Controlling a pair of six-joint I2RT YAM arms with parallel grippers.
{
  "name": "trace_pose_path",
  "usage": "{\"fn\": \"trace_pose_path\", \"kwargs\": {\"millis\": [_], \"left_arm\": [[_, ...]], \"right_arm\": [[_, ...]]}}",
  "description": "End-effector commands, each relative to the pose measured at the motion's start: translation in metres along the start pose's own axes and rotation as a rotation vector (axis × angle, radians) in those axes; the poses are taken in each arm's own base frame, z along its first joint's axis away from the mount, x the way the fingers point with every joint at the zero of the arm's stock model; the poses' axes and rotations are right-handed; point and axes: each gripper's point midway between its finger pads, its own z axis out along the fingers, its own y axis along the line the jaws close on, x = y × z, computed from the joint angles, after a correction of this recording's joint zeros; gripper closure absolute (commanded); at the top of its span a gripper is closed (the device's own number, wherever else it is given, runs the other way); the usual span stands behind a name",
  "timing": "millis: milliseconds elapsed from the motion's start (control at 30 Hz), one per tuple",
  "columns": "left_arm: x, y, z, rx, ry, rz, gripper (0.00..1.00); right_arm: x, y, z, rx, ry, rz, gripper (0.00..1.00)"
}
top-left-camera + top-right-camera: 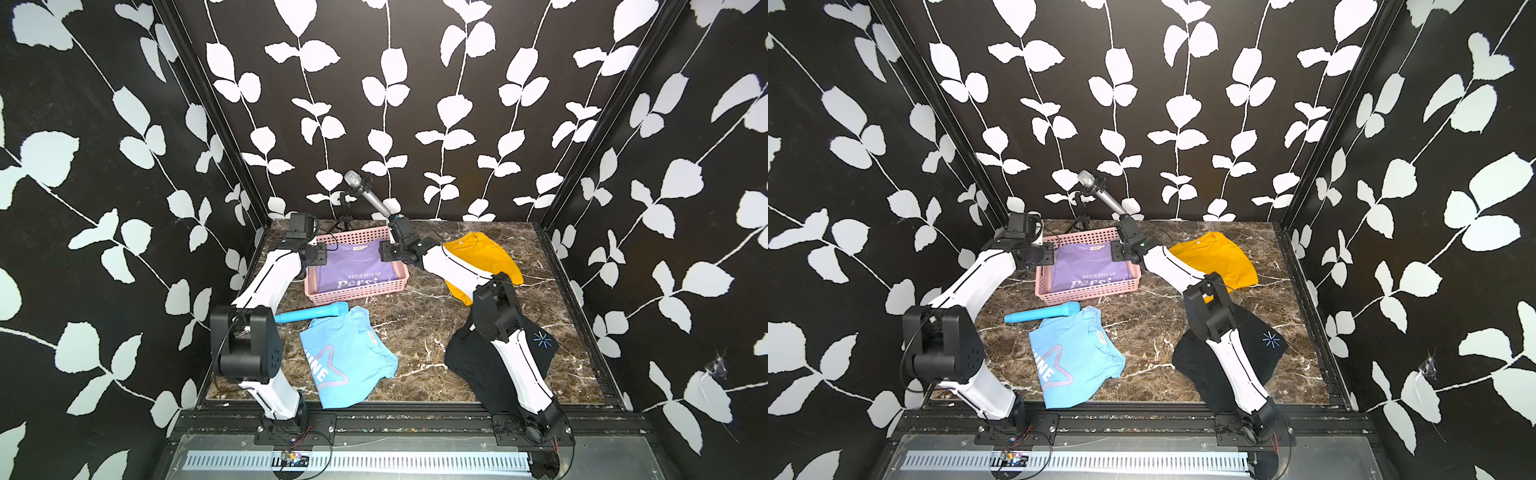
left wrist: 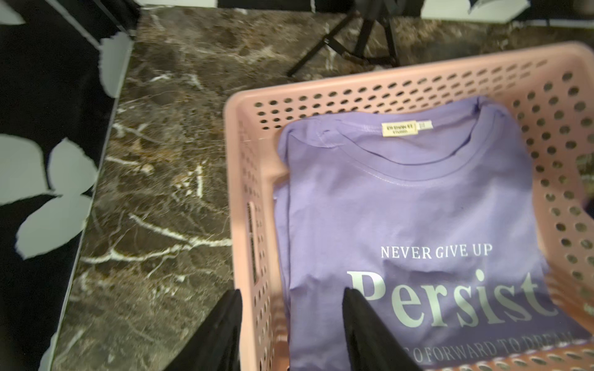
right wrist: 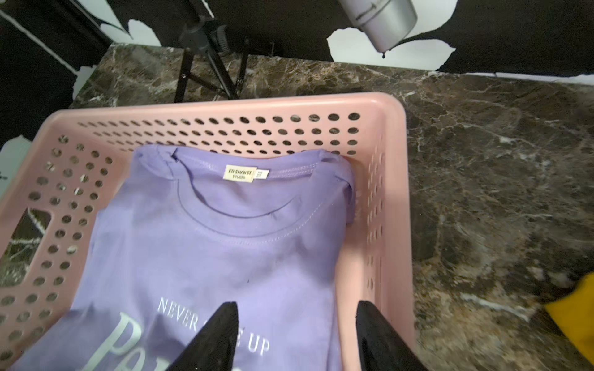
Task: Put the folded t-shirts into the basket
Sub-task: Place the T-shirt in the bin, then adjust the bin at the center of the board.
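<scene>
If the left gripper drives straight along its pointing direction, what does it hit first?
Probably the side wall of the basket: the open left gripper straddles it, one finger above the lilac t-shirt, one above the table outside. Depth unclear.

We note bright, even light and faint shadows; top views sharp, both wrist views slightly blurred.

Blue toy mic (image 1: 311, 312) flat on marble tabletop (image 1: 419, 316); silver mic (image 1: 365, 193) on tripod (image 1: 343, 220) at back; leaf-print walls (image 1: 104, 208).
</scene>
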Motion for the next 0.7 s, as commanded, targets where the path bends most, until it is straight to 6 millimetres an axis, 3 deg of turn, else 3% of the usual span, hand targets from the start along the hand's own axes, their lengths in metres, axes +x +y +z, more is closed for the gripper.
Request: {"fn": "trace_pose_path", "kwargs": {"millis": [0, 300, 533, 667], "left_arm": [[0.001, 0.023, 0.006, -0.066, -0.024, -0.07, 0.45], [0.019, 0.029, 0.06, -0.067, 0.106, -0.029, 0.46], [0.028, 0.019, 0.09, -0.016, 0.165, 0.075, 0.58], [0.026, 0.001, 0.103, 0.069, 0.175, 0.074, 0.64]], "right_arm": [[-0.017, 0.016, -0.028, -0.074, -0.08, -0.044, 0.34], [0.012, -0.009, -0.06, -0.054, -0.062, -0.028, 0.31], [0.033, -0.039, -0.074, -0.059, -0.043, 0.066, 0.3], [0.046, -0.049, -0.08, -0.052, -0.022, 0.079, 0.3]]}}
